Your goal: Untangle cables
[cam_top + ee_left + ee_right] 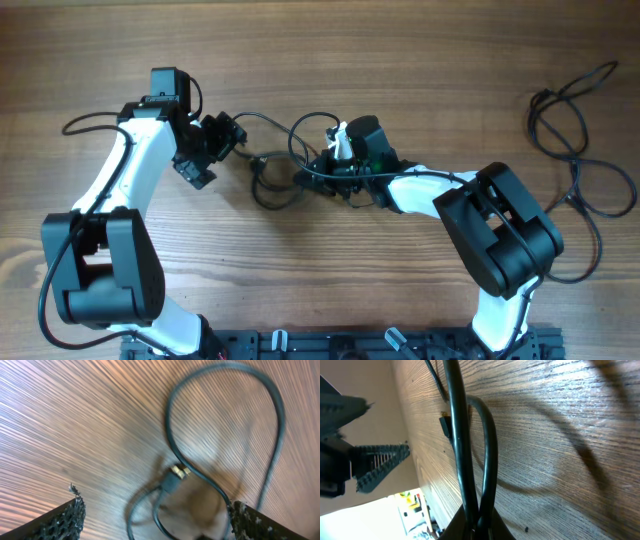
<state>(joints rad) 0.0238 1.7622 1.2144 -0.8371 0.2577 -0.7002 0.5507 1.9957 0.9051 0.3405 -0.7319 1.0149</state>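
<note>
Overhead view: two arms met near the middle of a wooden table (400,60). The tangled cables (272,178) lay between them as a small knot of thin black loops, just left of centre. One strand arched up and to the right from the knot, towards the right wrist. A second, loose cable (578,150) sprawled in wide open loops at the far right edge of the table, well apart from both grippers.

The left gripper (222,155) was stationed just left of the knot. In the left wrist view its two ridged fingertips (67,520) stood wide apart at the lower corners of the frame, with nothing between them. Bare wood and a large cable loop lay beyond them. A small plug (176,474) with a brass-coloured collar sat where that loop narrowed. The picture is motion-blurred, so finer detail of the plug cannot be read.

The right gripper (318,178) sat at the right side of the knot. In the right wrist view two black strands ran up the frame from the dark fingers at the bottom edge. The jaws appeared closed on these strands, although the contact point is largely cropped. The strands separated higher up, one curving away over the wood grain.
</note>
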